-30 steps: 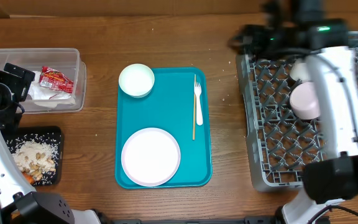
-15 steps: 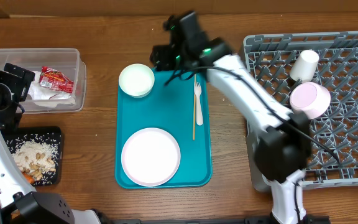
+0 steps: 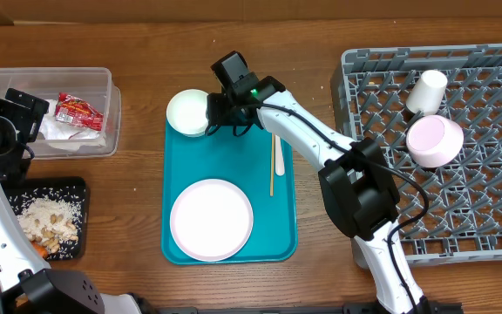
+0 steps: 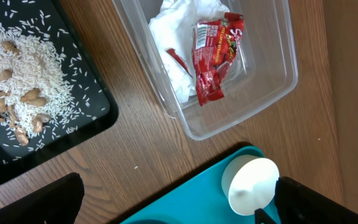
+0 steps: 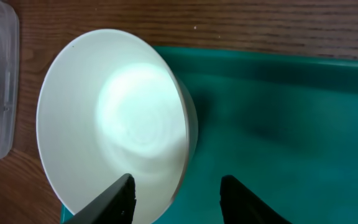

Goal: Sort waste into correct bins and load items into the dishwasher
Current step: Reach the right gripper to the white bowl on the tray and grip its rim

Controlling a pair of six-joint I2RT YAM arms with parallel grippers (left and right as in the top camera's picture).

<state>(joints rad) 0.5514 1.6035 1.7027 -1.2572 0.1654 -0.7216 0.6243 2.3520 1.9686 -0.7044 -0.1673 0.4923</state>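
No text can be read anywhere; the red wrapper (image 4: 213,59) in the left tub (image 4: 263,62) bears white print, too blurred to read.

Overhead looks straight down; both wrist views look down, sharing the bowl (image 3: 190,112).

Two bowls (image 3: 188,113) (image 3: 434,141), one cup (image 3: 427,90), one plate (image 3: 212,220), one fork (image 3: 279,164).

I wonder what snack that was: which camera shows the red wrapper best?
Left wrist view: the red wrapper lies large on white napkins in the clear tub. Overhead shows it small; right wrist catches only the tub's corner.
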